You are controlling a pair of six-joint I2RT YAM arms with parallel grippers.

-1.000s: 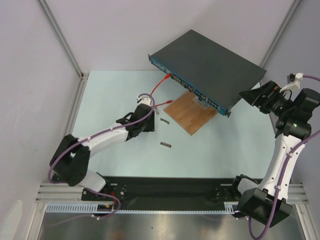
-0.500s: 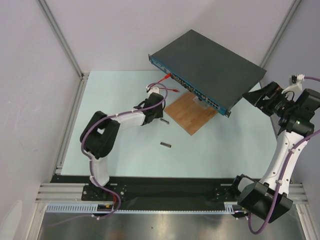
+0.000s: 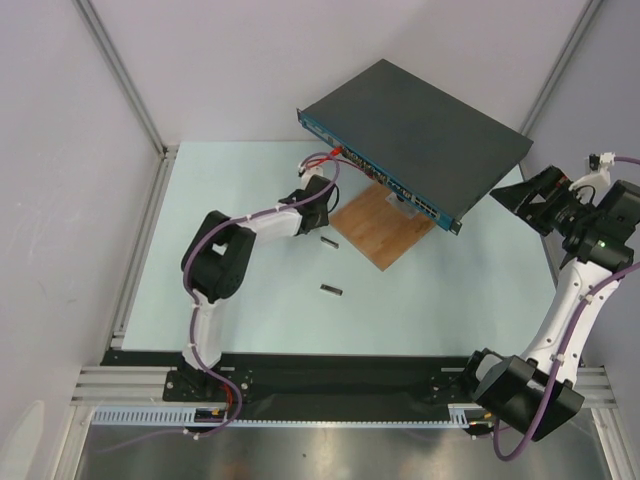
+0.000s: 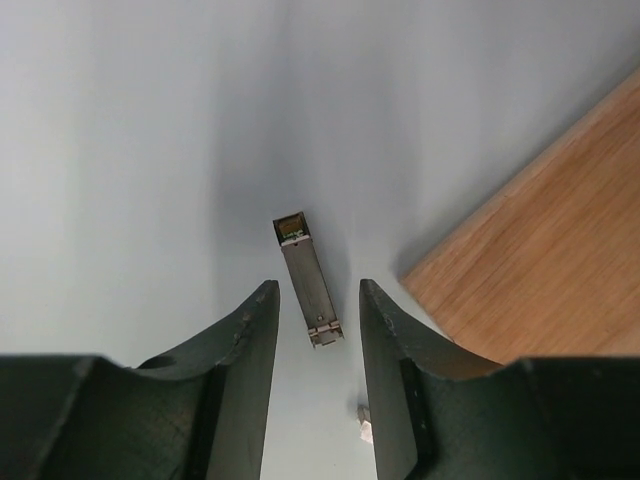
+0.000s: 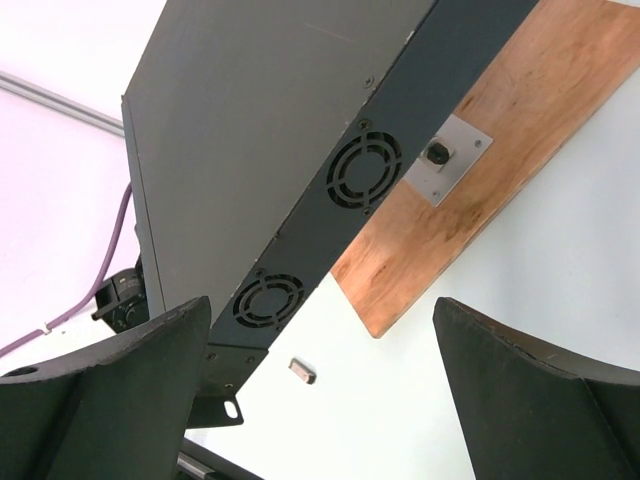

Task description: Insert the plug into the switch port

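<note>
The switch (image 3: 420, 125) is a flat dark-grey box with a blue front face (image 3: 375, 172), raised over a wooden board (image 3: 380, 222). A small metal plug (image 4: 308, 280) lies flat on the table, its near end between my left gripper's (image 4: 315, 290) open fingertips, untouched. In the top view the left gripper (image 3: 320, 198) is by the board's left corner, with that plug (image 3: 327, 241) near it. My right gripper (image 3: 520, 195) is open and empty, off the switch's right end. The right wrist view shows the switch's fan side (image 5: 330, 210) between its fingers (image 5: 322, 305).
A second small metal plug (image 3: 331, 290) lies nearer the arms; one also shows in the right wrist view (image 5: 302, 371). A red cable (image 3: 322, 160) runs from the switch's front. A small white bit (image 4: 365, 430) lies by the left gripper's right finger. Grey walls enclose the table.
My left arm has swung up and right toward the switch and board, bringing its gripper over the plug. My right gripper has drawn back slightly to the right.
</note>
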